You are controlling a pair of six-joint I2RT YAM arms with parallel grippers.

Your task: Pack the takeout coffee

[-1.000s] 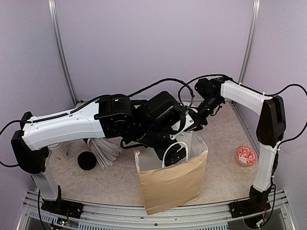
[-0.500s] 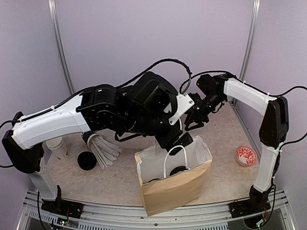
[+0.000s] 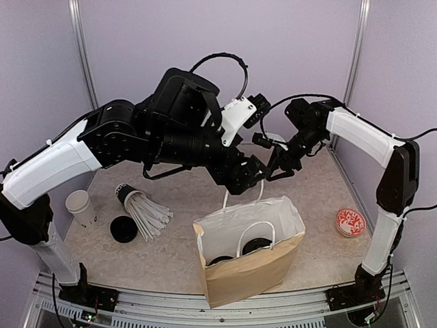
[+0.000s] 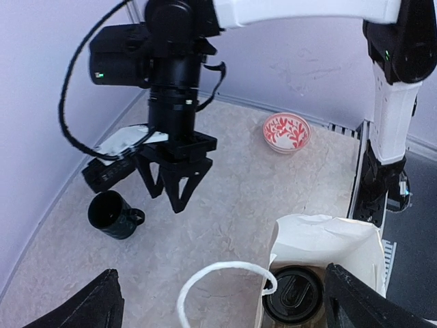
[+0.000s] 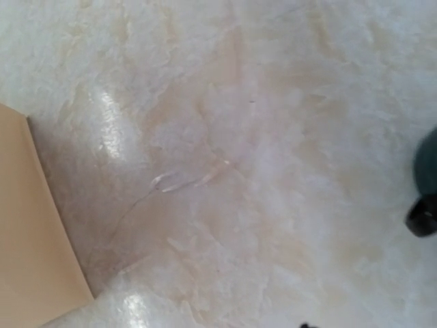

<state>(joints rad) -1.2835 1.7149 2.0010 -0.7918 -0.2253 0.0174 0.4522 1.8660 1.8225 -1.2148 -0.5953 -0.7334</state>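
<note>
A cup [image 4: 293, 295] sits in the bag [image 3: 252, 273]. Above the bag, the left gripper [image 4: 220, 309] is wide open and empty. Behind the bag, the right gripper [image 4: 169, 191] is half open and empty.

Brown paper bag [image 3: 249, 273], white inside, with white loop handles. Down in it, round black lids [image 3: 256, 244]. Over on the left there's a plain white cup [image 3: 80, 207], a loose lid [image 3: 123, 229], black too, and a black cup [image 3: 125, 193] fanning out white straws [image 3: 151, 217]. Red-and-white leafy pattern on the little dish [image 3: 351, 223]. The mug [image 4: 113, 214] is dark green. The counter [image 3: 314, 198] is mottled beige, like stone. Walls [image 3: 205, 55] are pale lilac.
</note>
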